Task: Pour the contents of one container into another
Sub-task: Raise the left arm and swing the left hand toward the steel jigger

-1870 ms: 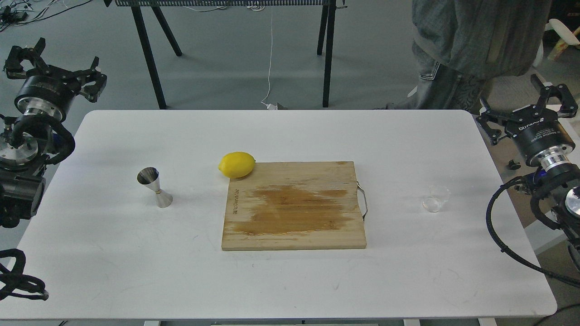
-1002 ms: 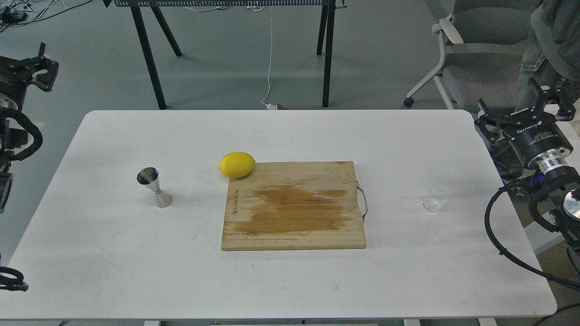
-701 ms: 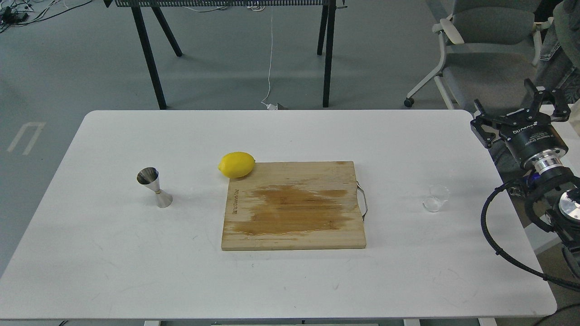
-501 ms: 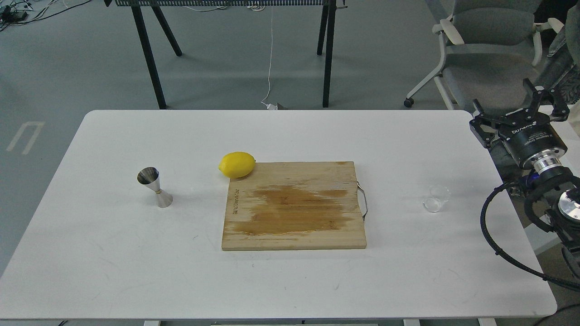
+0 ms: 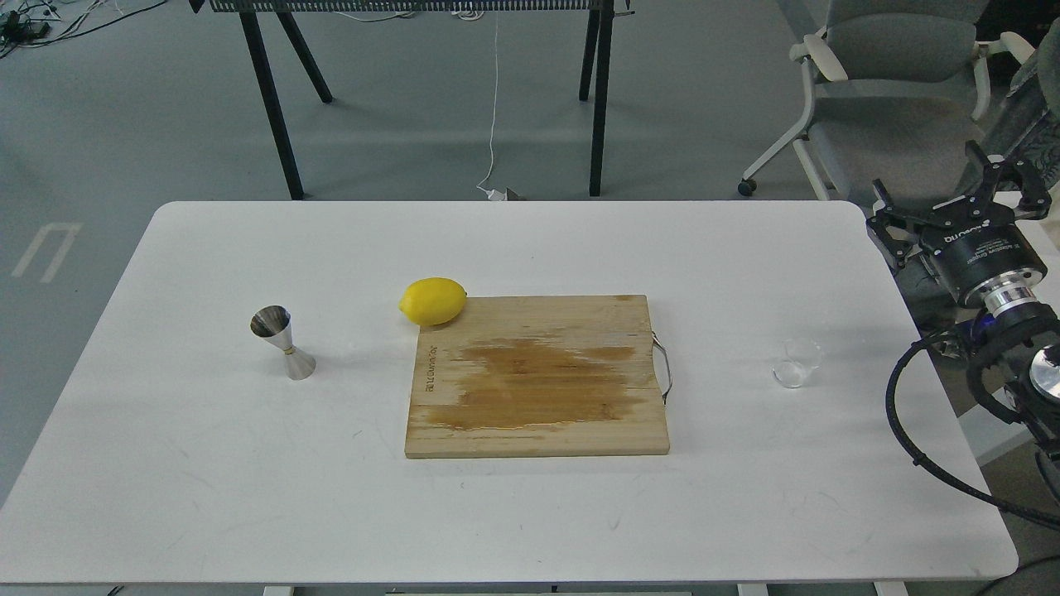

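Observation:
The small clear cup (image 5: 797,364) stands on the white table (image 5: 530,513) at the right, faint against the surface. Far across the table on the left stands the steel jigger (image 5: 282,343), upright, with a thin gold band at its waist. My right gripper (image 5: 952,194) hangs open beyond the table's right edge, up and to the right of the cup, with nothing between its fingers. My left arm and its gripper are out of view.
A wooden cutting board (image 5: 537,374) with a damp stain lies mid-table between jigger and cup. A lemon (image 5: 433,300) rests at its far left corner. A grey chair (image 5: 886,91) stands behind the right gripper. Black trestle legs (image 5: 269,99) stand beyond the table.

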`<control>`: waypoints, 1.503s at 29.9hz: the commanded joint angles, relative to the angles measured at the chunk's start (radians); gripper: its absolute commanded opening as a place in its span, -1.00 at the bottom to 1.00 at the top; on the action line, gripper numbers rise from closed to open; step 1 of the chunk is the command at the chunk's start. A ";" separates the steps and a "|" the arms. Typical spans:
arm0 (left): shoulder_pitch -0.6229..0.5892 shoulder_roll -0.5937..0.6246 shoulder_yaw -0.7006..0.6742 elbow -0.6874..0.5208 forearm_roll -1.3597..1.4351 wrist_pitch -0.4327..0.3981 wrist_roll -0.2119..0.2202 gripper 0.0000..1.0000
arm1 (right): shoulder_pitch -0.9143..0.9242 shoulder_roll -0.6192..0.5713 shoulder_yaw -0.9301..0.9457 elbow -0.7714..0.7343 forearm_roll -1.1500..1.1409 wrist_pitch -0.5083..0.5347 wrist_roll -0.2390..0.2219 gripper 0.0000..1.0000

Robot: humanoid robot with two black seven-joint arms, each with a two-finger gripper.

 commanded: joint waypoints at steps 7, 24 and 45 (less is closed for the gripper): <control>-0.031 -0.130 0.061 -0.010 0.613 0.000 0.000 0.99 | -0.006 0.000 0.000 -0.003 0.000 0.000 0.000 0.99; 0.018 -0.224 0.054 -0.214 0.728 0.116 0.000 1.00 | -0.019 0.000 0.002 -0.009 0.000 0.000 0.000 0.99; 0.237 -0.002 0.047 -0.389 0.771 0.825 0.000 1.00 | -0.039 0.002 0.002 -0.015 0.000 0.000 0.000 0.99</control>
